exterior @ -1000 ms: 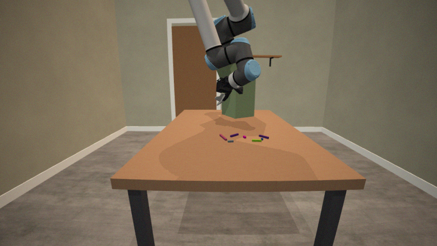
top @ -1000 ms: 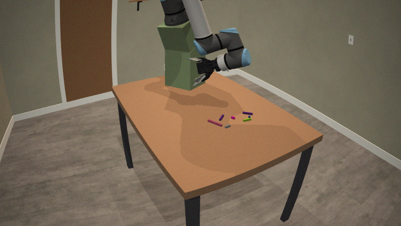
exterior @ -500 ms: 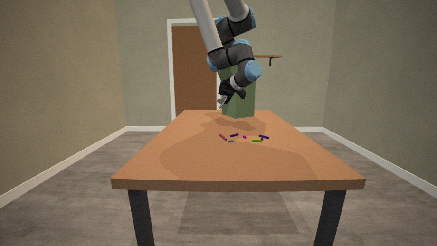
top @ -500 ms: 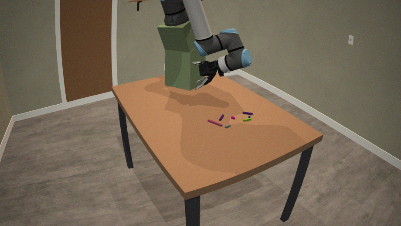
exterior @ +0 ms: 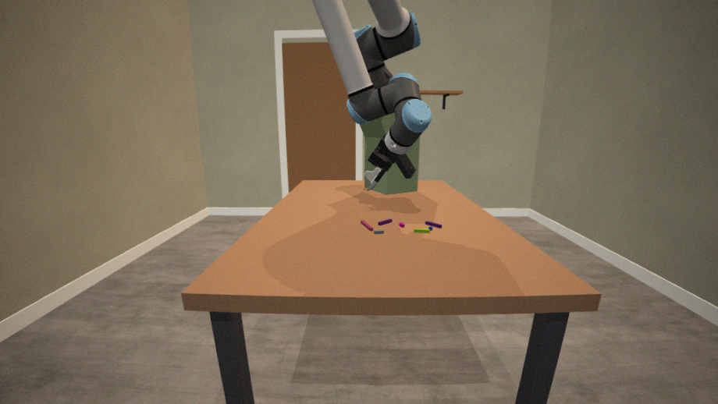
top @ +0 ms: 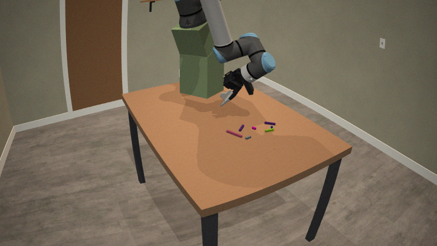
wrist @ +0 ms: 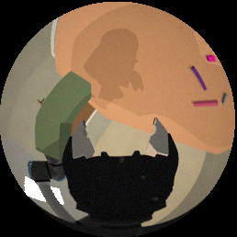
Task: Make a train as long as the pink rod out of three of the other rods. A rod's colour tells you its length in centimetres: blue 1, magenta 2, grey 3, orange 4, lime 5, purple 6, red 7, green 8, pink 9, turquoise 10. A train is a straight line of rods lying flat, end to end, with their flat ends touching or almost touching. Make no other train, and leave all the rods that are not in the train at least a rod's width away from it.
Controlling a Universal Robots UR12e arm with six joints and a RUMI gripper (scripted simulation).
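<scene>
Several small rods lie apart on the brown table. In the top view the pink rod [top: 234, 133] lies at the left of the group. Near it are a purple rod [top: 241, 127], a grey rod [top: 248, 137], a magenta rod [top: 253, 128], a second purple rod [top: 269, 123], a lime rod [top: 269, 130] and a tiny blue rod [top: 271, 127]. My gripper [top: 227, 99] is open and empty, held above the table behind the rods, near the green pedestal. The wrist view shows the pink rod [wrist: 205, 103], a purple rod [wrist: 198, 77] and the magenta rod [wrist: 210, 58] at the right.
The green pedestal [top: 198, 61] of the arm stands at the table's back edge. The table's edges drop to the floor on all sides. A door [exterior: 316, 110] and a small wall shelf [exterior: 442, 93] are behind the table.
</scene>
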